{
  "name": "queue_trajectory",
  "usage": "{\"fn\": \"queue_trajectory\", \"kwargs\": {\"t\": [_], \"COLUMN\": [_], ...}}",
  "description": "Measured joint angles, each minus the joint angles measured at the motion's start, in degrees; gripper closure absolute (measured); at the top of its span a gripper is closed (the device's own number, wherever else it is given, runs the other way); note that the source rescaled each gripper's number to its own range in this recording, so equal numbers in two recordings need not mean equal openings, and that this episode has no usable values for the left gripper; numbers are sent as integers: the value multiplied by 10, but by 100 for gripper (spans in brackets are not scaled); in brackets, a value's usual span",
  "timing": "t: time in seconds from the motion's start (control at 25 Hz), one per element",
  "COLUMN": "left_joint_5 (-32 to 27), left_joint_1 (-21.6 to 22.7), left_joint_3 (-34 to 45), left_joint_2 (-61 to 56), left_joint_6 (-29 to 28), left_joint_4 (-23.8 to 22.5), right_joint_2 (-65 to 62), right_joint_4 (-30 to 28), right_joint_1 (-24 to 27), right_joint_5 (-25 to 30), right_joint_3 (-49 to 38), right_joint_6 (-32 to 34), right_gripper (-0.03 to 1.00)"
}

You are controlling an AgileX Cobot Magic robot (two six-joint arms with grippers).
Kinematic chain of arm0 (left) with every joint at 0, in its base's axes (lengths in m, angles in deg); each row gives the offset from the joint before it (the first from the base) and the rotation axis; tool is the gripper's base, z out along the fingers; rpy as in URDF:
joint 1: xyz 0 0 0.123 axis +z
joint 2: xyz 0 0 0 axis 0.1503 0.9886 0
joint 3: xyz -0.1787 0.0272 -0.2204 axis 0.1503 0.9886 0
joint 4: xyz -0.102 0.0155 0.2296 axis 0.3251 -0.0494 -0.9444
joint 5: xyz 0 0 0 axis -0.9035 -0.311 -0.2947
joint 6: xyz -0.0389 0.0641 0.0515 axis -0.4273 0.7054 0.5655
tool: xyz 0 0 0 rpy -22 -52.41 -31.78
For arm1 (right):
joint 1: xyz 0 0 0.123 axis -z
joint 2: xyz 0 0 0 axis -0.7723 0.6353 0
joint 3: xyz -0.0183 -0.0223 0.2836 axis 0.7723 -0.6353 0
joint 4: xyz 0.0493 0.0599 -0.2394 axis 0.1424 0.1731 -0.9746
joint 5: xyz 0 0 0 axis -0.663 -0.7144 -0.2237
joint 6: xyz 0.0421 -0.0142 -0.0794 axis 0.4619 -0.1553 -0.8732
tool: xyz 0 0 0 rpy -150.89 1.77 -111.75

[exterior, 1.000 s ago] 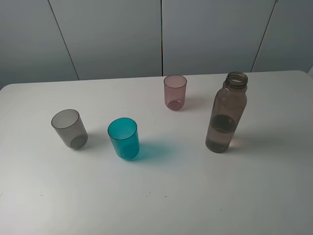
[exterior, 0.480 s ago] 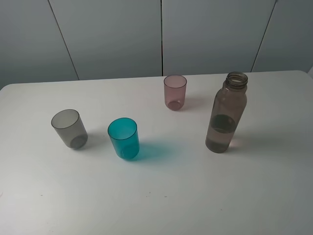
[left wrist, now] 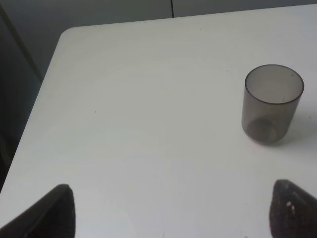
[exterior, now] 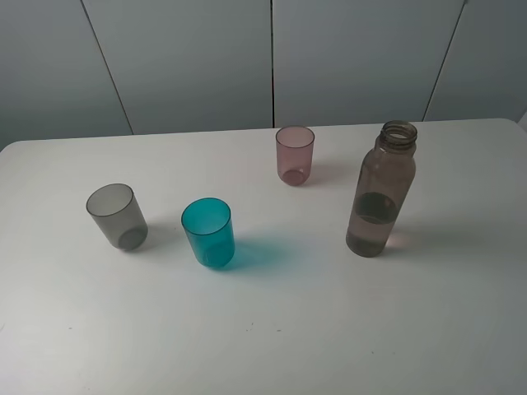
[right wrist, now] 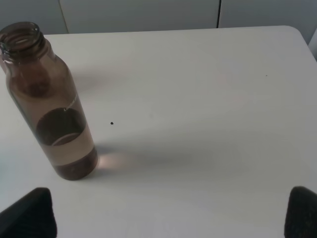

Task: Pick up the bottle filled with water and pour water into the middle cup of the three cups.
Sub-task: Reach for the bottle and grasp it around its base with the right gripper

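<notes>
The brownish-pink bottle (exterior: 380, 191) stands upright and uncapped at the right of the table, with water (exterior: 372, 233) filling its lower part. It also shows in the right wrist view, bottle (right wrist: 52, 104), well ahead of my open right gripper (right wrist: 171, 218), which holds nothing. Three cups stand in a loose row: the smoky grey cup (exterior: 117, 216) at left, the teal-blue middle cup (exterior: 208, 232), and the pinkish-mauve cup (exterior: 295, 155) farther back. In the left wrist view my left gripper (left wrist: 173, 210) is open and empty, with the grey cup (left wrist: 272, 104) ahead and to one side. Neither arm appears in the high view.
The white table (exterior: 272, 329) has a rounded far-left corner (left wrist: 69, 34) with a dark drop beyond it. Grey wall panels (exterior: 272, 58) stand behind the table's back edge.
</notes>
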Motion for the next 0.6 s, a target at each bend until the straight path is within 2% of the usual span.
{"fn": "queue_trajectory", "kwargs": {"t": [0.6], "left_joint_5": [0], "left_joint_1": [0], "left_joint_3": [0], "left_joint_2": [0], "left_joint_6": [0], "left_joint_4": [0], "right_joint_2": [0], "right_joint_4": [0], "right_joint_1": [-1], "right_joint_5": [0], "right_joint_3": [0], "right_joint_6": [0], "right_gripper": [-3]}}
